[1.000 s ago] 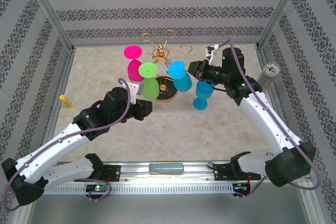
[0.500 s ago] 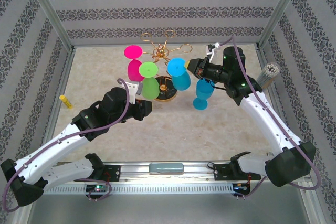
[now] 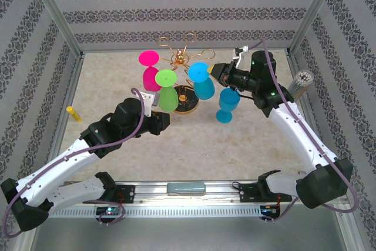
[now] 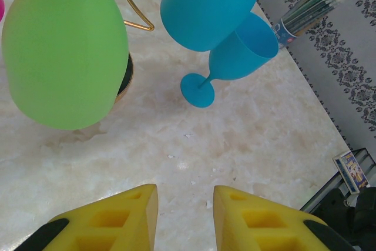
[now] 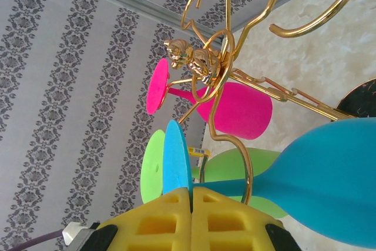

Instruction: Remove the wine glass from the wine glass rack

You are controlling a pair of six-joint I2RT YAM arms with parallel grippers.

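Observation:
The gold wire wine glass rack [image 3: 179,58] stands at the back centre on its round dark base [image 3: 189,104]. Three glasses hang upside down from it: pink [image 3: 150,77], green [image 3: 169,98] and blue [image 3: 204,88]. My right gripper [image 3: 218,73] is shut on the hanging blue glass at the edge of its foot [image 5: 176,156], just above the stem [image 5: 230,186], which sits in a gold ring [image 5: 245,171]. My left gripper [image 4: 185,204] is open over bare tabletop, below the green bowl [image 4: 64,51]. A second blue glass [image 3: 226,105] stands upright on the table.
A cup of brushes [image 3: 301,82] stands at the right wall and a yellow marker [image 3: 73,113] lies at the left. The standing blue glass [image 4: 241,51] is close to the right of the rack. A small box [image 4: 351,171] lies beyond the table edge.
My right gripper has shifted slightly towards the back with the blue glass's foot in it. The left arm has stayed where it was.

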